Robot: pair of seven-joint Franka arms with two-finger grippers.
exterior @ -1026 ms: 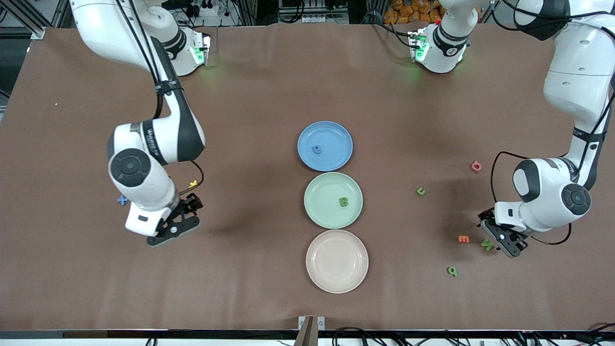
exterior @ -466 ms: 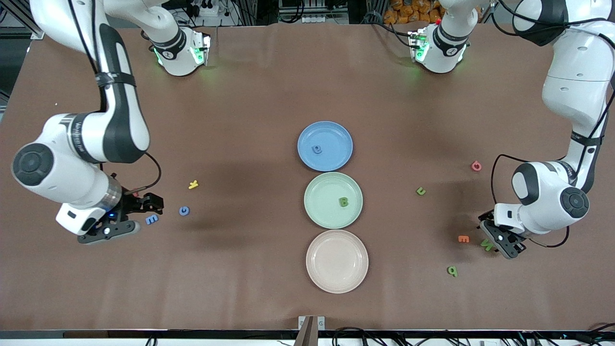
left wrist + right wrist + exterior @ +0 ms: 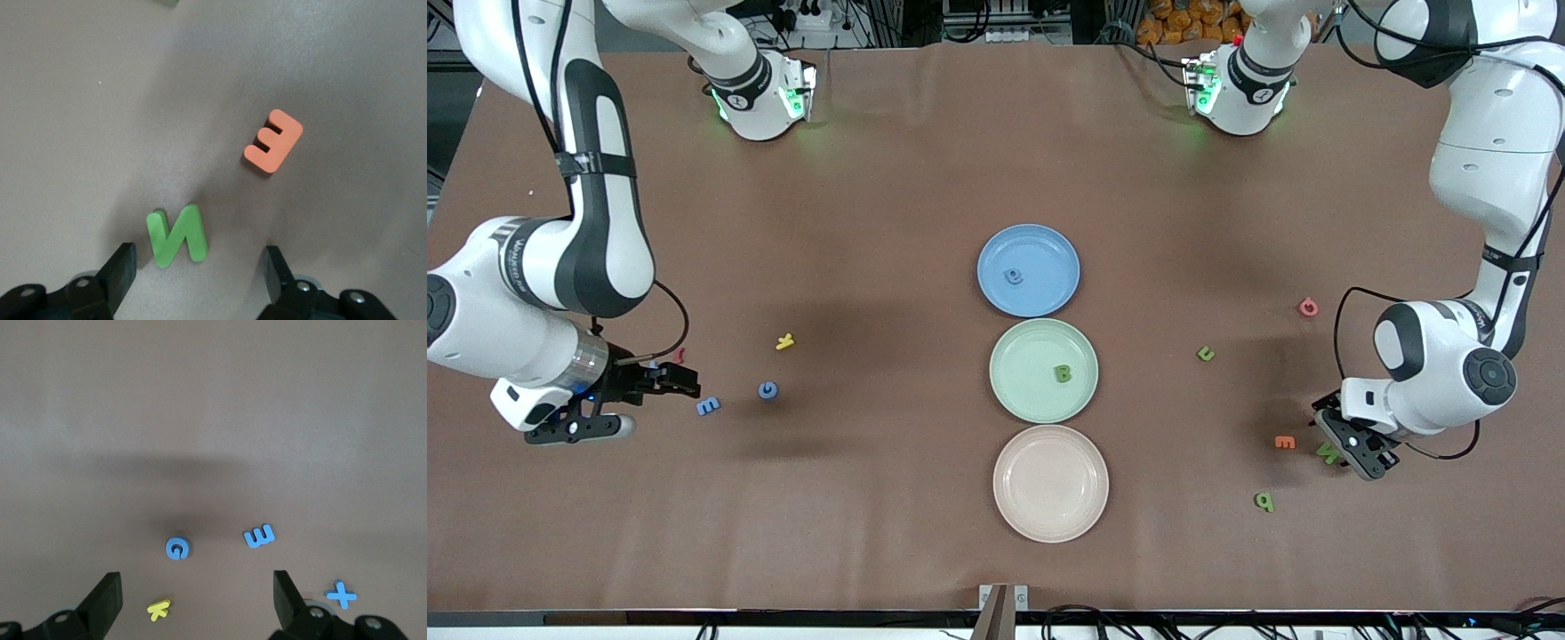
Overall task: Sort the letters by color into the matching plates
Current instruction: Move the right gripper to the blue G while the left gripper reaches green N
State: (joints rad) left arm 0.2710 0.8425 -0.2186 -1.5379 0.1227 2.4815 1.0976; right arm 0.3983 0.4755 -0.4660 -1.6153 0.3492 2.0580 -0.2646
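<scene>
The blue plate (image 3: pixel 1049 244) holds one blue letter (image 3: pixel 1014 276). The mint green plate (image 3: pixel 1014 396) holds a green B (image 3: pixel 1063 373). My left gripper (image 3: pixel 1341 443) is open, low over a green N (image 3: pixel 1329 453); in the left wrist view the N (image 3: pixel 177 235) lies just ahead of the open gripper (image 3: pixel 200 261), nearer one finger. A green u (image 3: pixel 1206 354) and a green q (image 3: pixel 1264 501) lie nearby. My right gripper (image 3: pixel 680 384) is open and empty (image 3: pixel 195 587), beside a blue E (image 3: pixel 708 405), a blue G (image 3: pixel 767 389) and a blue x (image 3: pixel 341 594).
A beige-pink plate (image 3: pixel 1050 524) sits nearest the front camera. An orange E (image 3: pixel 1285 442) lies beside the green N, and a red o (image 3: pixel 1308 308) farther from the camera. A yellow K (image 3: pixel 784 340) and a small red piece (image 3: pixel 679 356) lie near the right gripper.
The right arm has swung away from the plates toward its end of the table, uncovering the blue G and E. The left gripper has barely moved.
</scene>
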